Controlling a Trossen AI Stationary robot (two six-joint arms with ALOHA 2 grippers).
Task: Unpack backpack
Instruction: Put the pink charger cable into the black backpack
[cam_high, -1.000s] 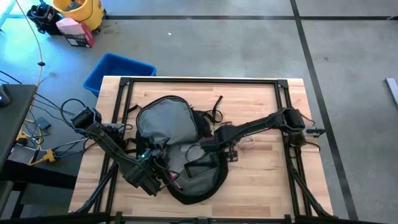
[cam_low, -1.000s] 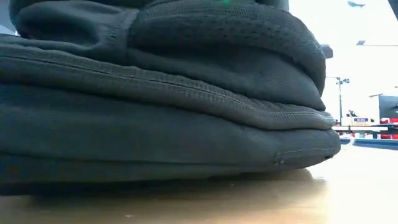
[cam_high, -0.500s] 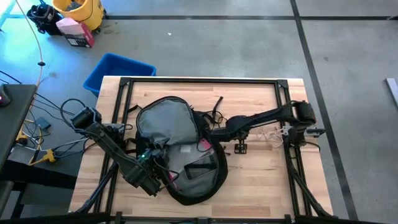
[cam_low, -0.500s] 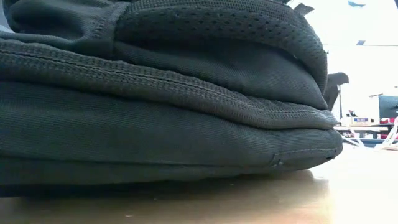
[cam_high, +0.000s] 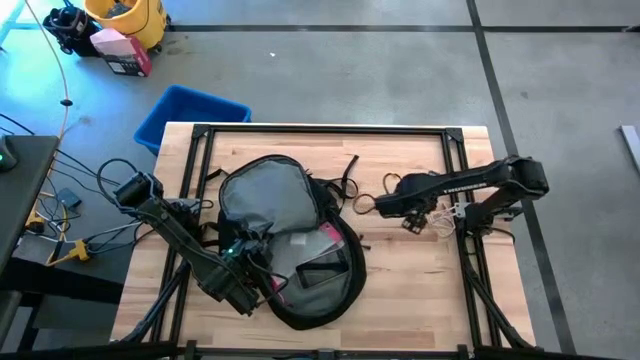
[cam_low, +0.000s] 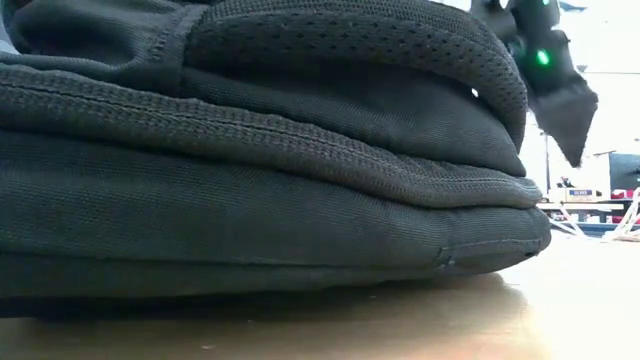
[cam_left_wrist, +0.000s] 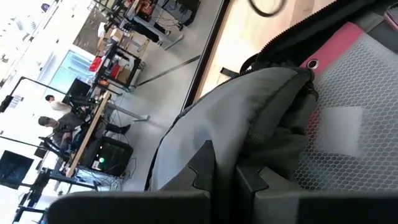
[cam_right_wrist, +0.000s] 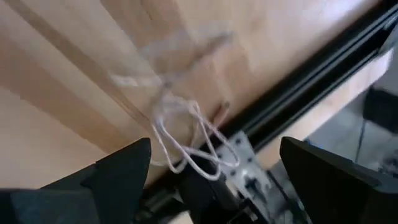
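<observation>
The black backpack (cam_high: 270, 215) lies flat on the table with its grey lining up, and it fills the low view (cam_low: 250, 180). Its near end is open. A pink-edged mesh pouch (cam_high: 323, 236) (cam_left_wrist: 348, 93) and a dark flat thing (cam_high: 320, 272) lie in the opening. My left gripper (cam_high: 260, 265) is at the opening's left rim, shut on grey fabric. My right gripper (cam_high: 411, 223) (cam_low: 565, 100) hangs open above the table to the backpack's right, touching nothing. It points down at a white cord (cam_right_wrist: 186, 140). My left gripper pinches a fold of the backpack's grey fabric (cam_left_wrist: 242, 134) at the left rim of the opening, between its two fingers (cam_left_wrist: 202, 171). The fold stands up ahead of the fingers, raised off the pouch. How many layers it holds I cannot tell.
A coiled white cord (cam_high: 440, 215) and something clear lie on the table by the right black frame rail (cam_right_wrist: 298, 106). A black loop (cam_high: 366, 203) shows right of the backpack. Loose straps (cam_high: 345, 170) trail toward the far side. A blue bin (cam_high: 190, 115) stands on the floor beyond the far-left corner.
My right arm has drawn back from over the backpack's opening toward the table's right edge and has risen. This has uncovered the pink edge of the pouch in the opening. The left gripper has kept its hold on the rim.
</observation>
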